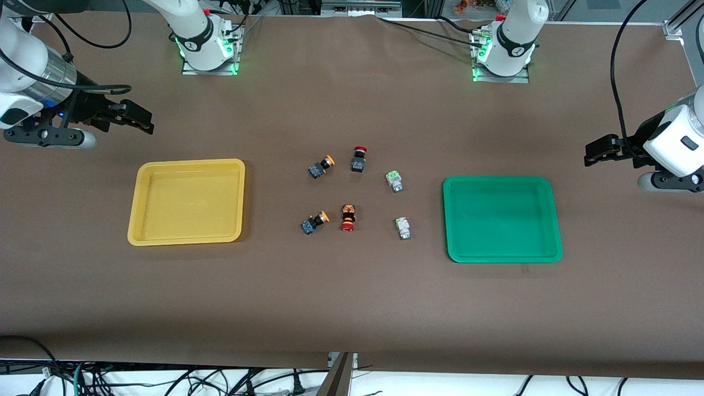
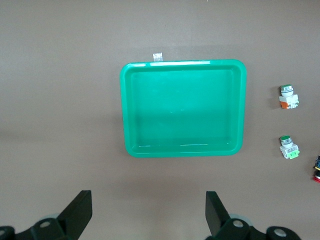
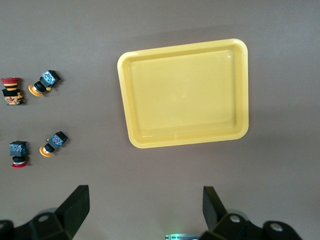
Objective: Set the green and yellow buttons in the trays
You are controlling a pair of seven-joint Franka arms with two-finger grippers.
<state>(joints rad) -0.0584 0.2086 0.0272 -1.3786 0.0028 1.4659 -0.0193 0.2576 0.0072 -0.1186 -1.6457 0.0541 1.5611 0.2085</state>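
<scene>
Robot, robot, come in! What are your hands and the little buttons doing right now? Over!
Left gripper and right gripper open, waiting at the table ends. Green buttons and yellow buttons on the table between empty green tray and yellow tray. Nothing blocking.

Two orange-yellow-capped, blue-bodied buttons (image 1: pixel 320 166) (image 1: pixel 314 221) lay on their sides nearer the empty yellow tray (image 1: pixel 187 202); two whitish, green-topped buttons (image 1: pixel 394 181) (image 1: pixel 403 227) lay nearer the empty green tray (image 1: pixel 501 219); all four rested on the bench between the trays.
</scene>
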